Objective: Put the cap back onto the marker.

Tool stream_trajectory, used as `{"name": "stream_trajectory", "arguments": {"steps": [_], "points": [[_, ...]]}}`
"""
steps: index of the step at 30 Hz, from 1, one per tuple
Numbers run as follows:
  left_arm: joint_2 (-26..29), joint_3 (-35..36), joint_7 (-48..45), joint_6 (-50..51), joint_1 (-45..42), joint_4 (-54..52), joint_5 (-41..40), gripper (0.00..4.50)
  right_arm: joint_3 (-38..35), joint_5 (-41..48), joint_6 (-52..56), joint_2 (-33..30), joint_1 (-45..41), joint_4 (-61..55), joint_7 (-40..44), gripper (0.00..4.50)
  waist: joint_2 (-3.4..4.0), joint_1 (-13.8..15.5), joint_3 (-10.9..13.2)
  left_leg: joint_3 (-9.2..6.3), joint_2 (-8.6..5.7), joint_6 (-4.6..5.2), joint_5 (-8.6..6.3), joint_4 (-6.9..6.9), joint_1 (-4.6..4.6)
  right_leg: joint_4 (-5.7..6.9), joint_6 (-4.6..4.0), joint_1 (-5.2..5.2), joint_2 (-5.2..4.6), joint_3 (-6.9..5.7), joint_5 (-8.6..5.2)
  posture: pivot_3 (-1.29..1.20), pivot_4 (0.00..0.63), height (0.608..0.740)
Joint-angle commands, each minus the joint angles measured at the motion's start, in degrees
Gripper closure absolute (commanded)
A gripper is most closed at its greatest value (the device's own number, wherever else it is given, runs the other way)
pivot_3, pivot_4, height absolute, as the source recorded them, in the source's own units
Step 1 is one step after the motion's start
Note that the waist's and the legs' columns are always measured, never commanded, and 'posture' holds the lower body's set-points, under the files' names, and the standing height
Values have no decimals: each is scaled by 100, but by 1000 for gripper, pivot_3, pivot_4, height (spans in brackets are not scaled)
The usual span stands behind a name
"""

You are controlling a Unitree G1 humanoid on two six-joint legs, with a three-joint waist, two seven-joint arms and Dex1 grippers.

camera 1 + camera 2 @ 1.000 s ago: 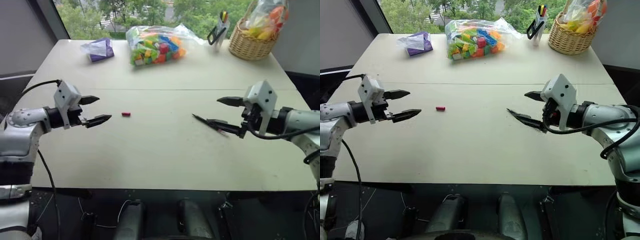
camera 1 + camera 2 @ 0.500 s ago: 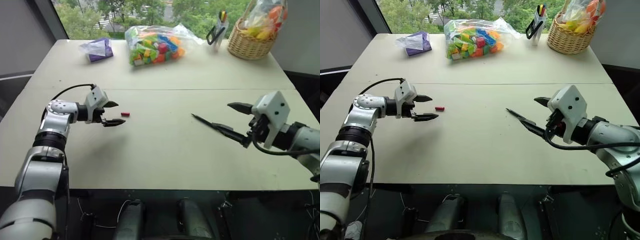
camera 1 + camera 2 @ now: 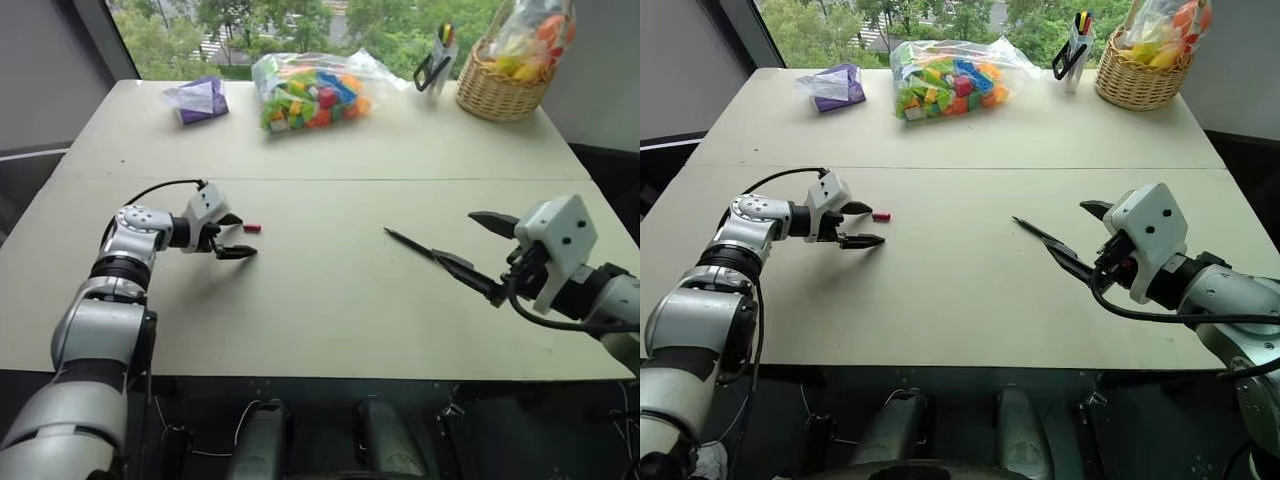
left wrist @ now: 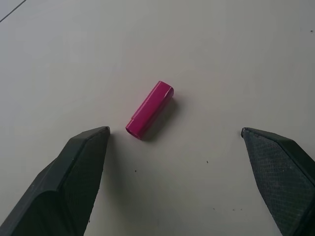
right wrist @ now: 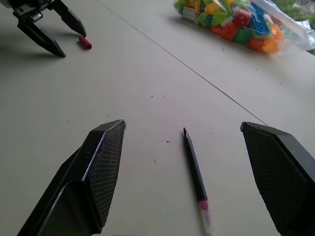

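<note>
The cap (image 4: 149, 109), small and red, lies on the pale table left of centre. My left gripper (image 3: 246, 235) is low over the table with its jaws open, and the cap rests just beyond and between its fingertips, nearer one of them, touching neither. The marker (image 3: 410, 244), thin and black with a red band near its back end, lies on the table right of centre, its tip pointing toward the far left. My right gripper (image 3: 453, 235) hangs open above the marker's back end and holds nothing. The right wrist view looks down the marker (image 5: 195, 169) toward the cap (image 5: 85, 43).
Along the far edge stand a purple bag (image 3: 200, 98), a clear bag of coloured blocks (image 3: 310, 90), a holder with pens and scissors (image 3: 437, 62), and a wicker basket (image 3: 505, 85). A seam crosses the table behind the cap.
My left gripper reached out to the right and sank to the cap, staying open. My right gripper drew back a little toward me. Cap and marker have not moved.
</note>
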Motion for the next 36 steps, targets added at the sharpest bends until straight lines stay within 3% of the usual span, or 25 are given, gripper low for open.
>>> {"name": "stream_trajectory", "arguments": {"steps": [1,11,15,33,36], "points": [[-24,80,215,-52,-22,120,133,38,-171,64,-49,-105,-120,-125,-54,612,0,3,0,-1,0,0,0,9,0,7,0,2,0,0,0,0,150,740],[-120,166,328,-71,26,178,221,38,-197,102,-55,-225,-134,-83,-53,612,0,2,0,-9,-1,3,-2,47,24,39,1,32,0,-2,-1,0,150,740],[-157,185,370,-91,34,178,232,1369,-174,83,-72,-249,-119,-66,-39,612,-1,7,-1,-9,-2,3,-1,49,24,39,1,34,0,-2,-1,0,150,740],[-260,270,349,-111,-28,149,252,1369,-34,66,-82,-312,-239,5,-22,612,-1,7,-1,-12,-2,3,-2,50,24,40,1,35,0,-4,-1,0,150,740],[-275,279,343,-126,-34,140,254,2750,-4,42,-89,-316,-262,26,-13,612,-2,14,-1,-13,-2,3,-2,50,24,40,1,36,-1,-6,-1,0,150,740]]}}
